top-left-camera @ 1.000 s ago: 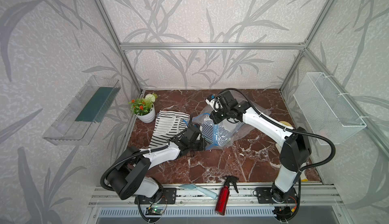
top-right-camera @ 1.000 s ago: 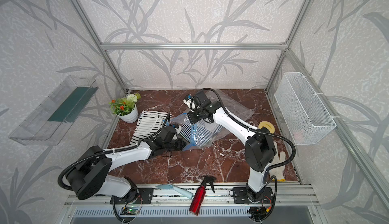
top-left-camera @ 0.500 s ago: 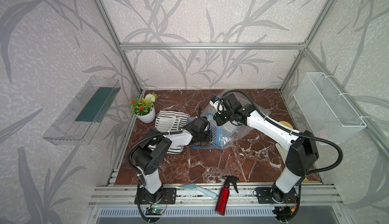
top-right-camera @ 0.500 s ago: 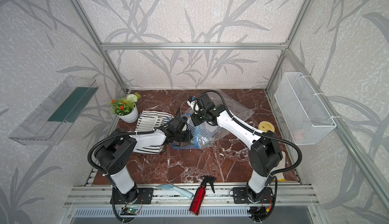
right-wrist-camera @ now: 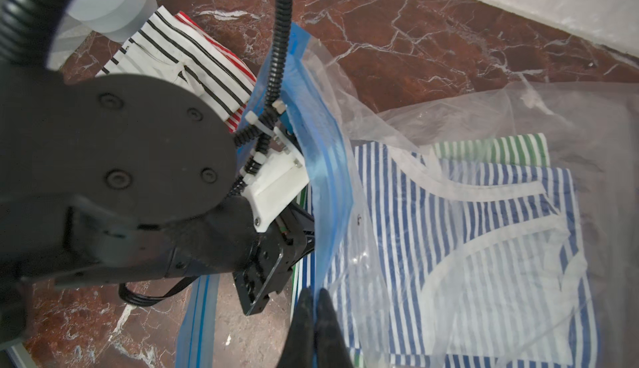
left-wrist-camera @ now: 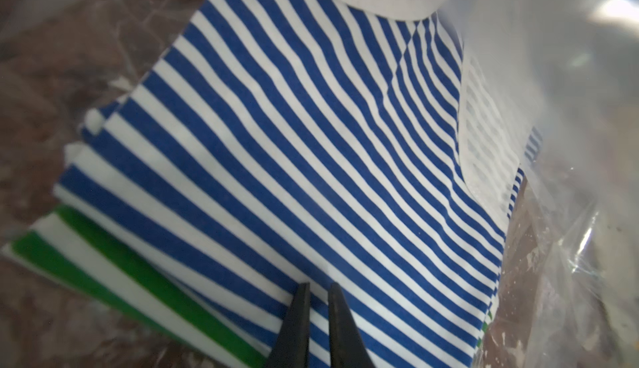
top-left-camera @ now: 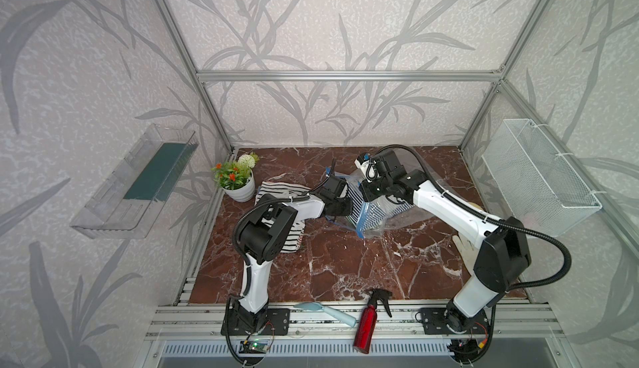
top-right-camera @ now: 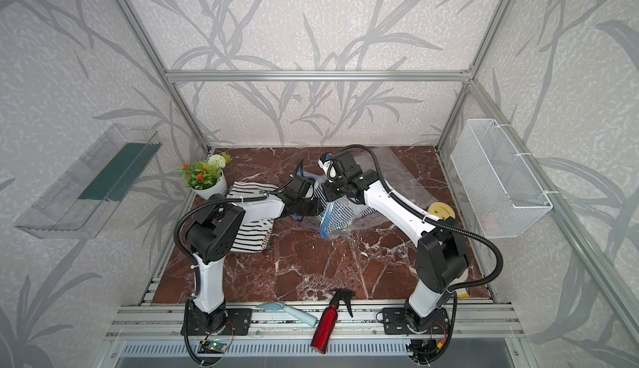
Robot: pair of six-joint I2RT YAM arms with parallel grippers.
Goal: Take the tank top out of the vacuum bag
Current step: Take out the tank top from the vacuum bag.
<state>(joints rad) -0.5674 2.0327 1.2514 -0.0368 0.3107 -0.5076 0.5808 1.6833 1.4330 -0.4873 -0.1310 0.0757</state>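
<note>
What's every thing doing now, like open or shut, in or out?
vacuum bag: mouth open, zip edge lifted
right gripper: shut on the bag's zip strip
left gripper: inside the bag, jaws slightly apart
blue-striped tank top: folded, inside the bag
black-striped top: out of the bag, lying flat
spray bottle: lying on its side
flower pot: upright

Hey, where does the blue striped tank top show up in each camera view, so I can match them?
In a top view: blue striped tank top near the picture's middle, inside the vacuum bag.
In a top view: same spot, beside the blue zip strip.
Left wrist: fills most of the picture, just ahead of the left claw.
Right wrist: seen through clear plastic, beyond the zip strip.
Shared landmark: the vacuum bag, in all four.
</note>
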